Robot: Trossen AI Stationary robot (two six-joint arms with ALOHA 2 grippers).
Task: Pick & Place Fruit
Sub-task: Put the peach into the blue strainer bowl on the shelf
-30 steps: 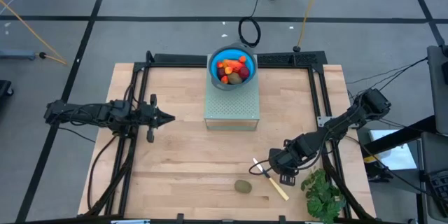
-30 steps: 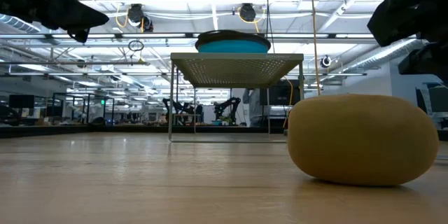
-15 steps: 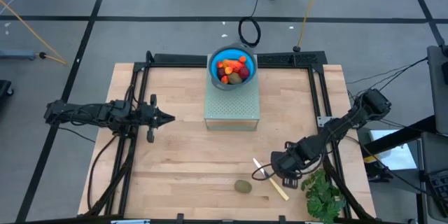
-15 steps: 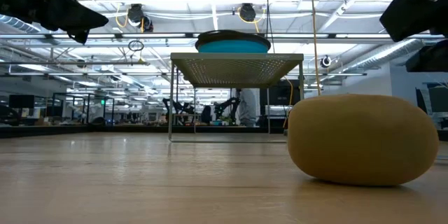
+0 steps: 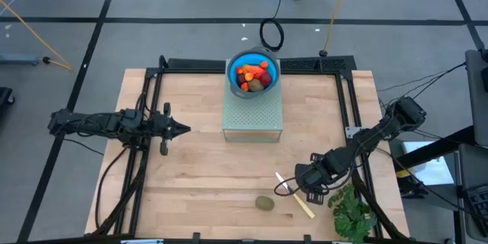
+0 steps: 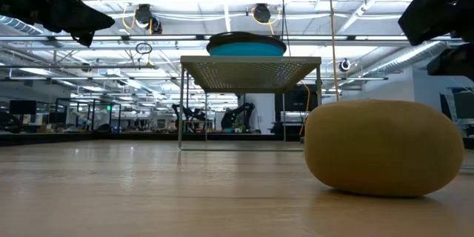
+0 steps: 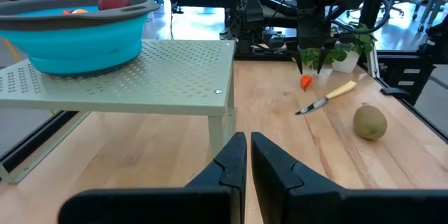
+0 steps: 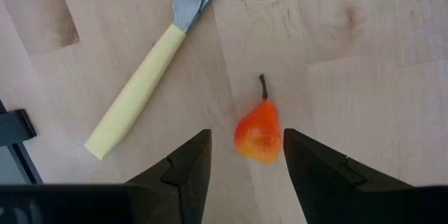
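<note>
The left gripper (image 5: 183,129) is hanging well to the left of the perforated stand (image 5: 252,119), its fingers (image 7: 231,164) pressed together on nothing. The stand is sitting at the back middle of the table (image 5: 198,175), and the blue bowl (image 5: 253,74) is resting on its far end, holding several red and orange fruit pieces (image 5: 252,75). In front of the stand, near the table's front edge, a brown-green kiwi (image 5: 264,203) is lying alone on the wood. Just right of the kiwi, the cream-handled knife (image 5: 296,196) is lying at a slant. The right gripper (image 5: 311,181) is hovering just right of the knife's blade end, in front and to the right of the stand, its fingers (image 8: 189,164) standing apart on either side of a small orange pear (image 8: 257,132) that is lying on the table beside the knife, untouched. The green leafy bunch (image 5: 352,212) is lying farthest right of the stand.
</note>
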